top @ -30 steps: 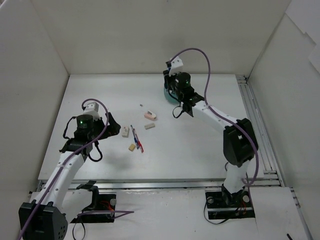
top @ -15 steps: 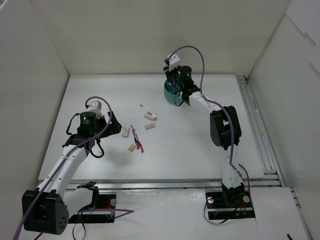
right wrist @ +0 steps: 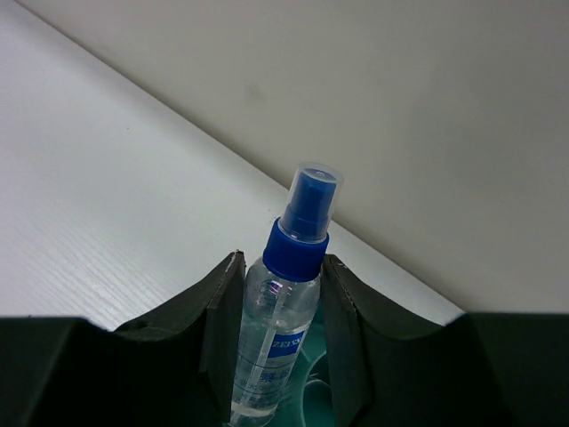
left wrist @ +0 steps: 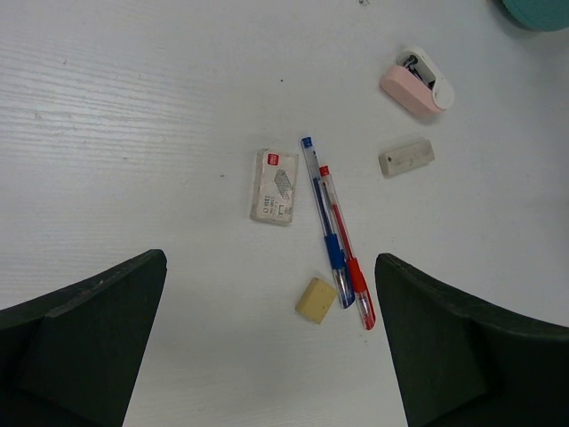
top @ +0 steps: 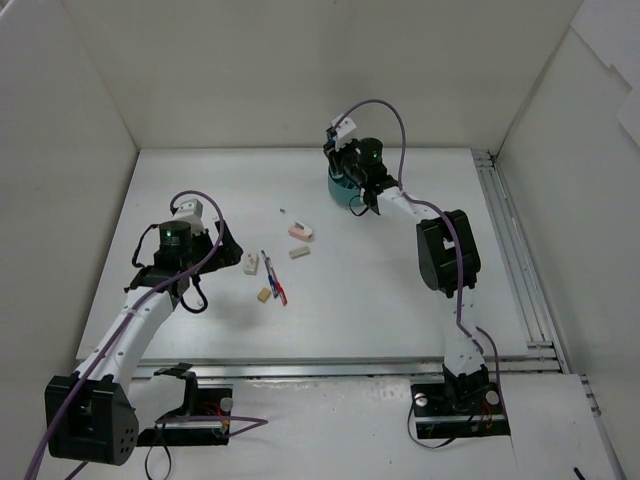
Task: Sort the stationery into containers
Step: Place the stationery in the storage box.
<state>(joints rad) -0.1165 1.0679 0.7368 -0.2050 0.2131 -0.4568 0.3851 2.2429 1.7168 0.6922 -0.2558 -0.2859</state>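
Blue pen (left wrist: 322,213) and red pen (left wrist: 345,249) lie side by side. White eraser (left wrist: 274,185) at their 10 o'clock, tan eraser (left wrist: 316,300) at 7, grey eraser (left wrist: 406,157) at 2, pink-white piece (left wrist: 416,82) at 1. Blue-capped spray bottle (right wrist: 283,302) stands upright over the teal cup (top: 336,192).

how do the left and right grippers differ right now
The left gripper is wide open and empty; the right gripper is closed on a clear spray bottle with a blue top. The left gripper hangs over bare table to the left of the blue pen and red pen; the right gripper is over the teal cup. Both have dark fingers.
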